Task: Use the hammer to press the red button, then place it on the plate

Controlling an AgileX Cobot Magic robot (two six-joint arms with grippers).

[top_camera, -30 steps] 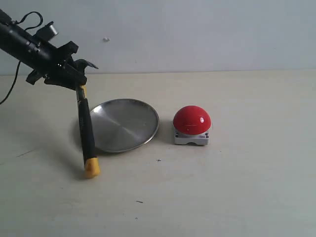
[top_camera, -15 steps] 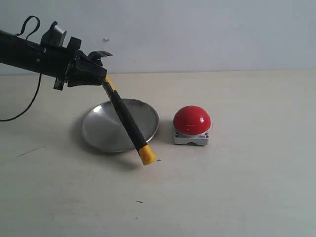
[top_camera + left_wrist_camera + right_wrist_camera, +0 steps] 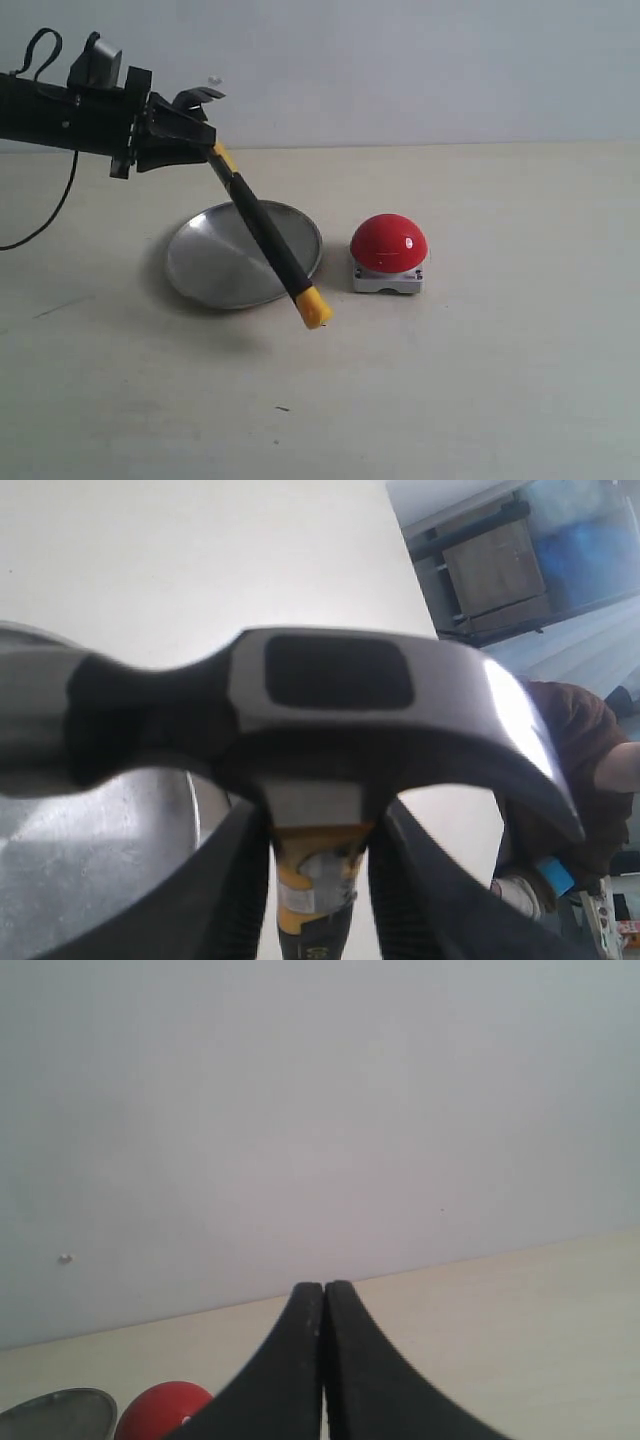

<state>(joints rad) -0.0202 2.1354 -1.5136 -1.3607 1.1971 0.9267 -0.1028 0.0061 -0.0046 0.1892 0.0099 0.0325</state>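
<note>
My left gripper (image 3: 205, 145) is shut on the hammer (image 3: 262, 232) just below its dark head (image 3: 330, 695), holding it in the air. The black handle slants down to the right across the silver plate (image 3: 210, 262), and its yellow end (image 3: 314, 307) hangs left of the red button (image 3: 388, 243). In the left wrist view the fingers (image 3: 235, 880) clamp the yellow neck of the handle, with the plate (image 3: 90, 870) below. My right gripper (image 3: 324, 1295) is shut with nothing in it; the button (image 3: 160, 1410) and the plate (image 3: 55, 1412) show low in its view. That gripper is out of the exterior view.
The pale table (image 3: 480, 380) carries only the plate and the button, with a plain wall behind. A black cable (image 3: 50, 215) trails from the left arm at the far left. A person and shelving show in the background of the left wrist view.
The left arm has swung the hammer from hanging nearly upright left of the plate to slanting across it, and the yellow end moved right toward the button.
</note>
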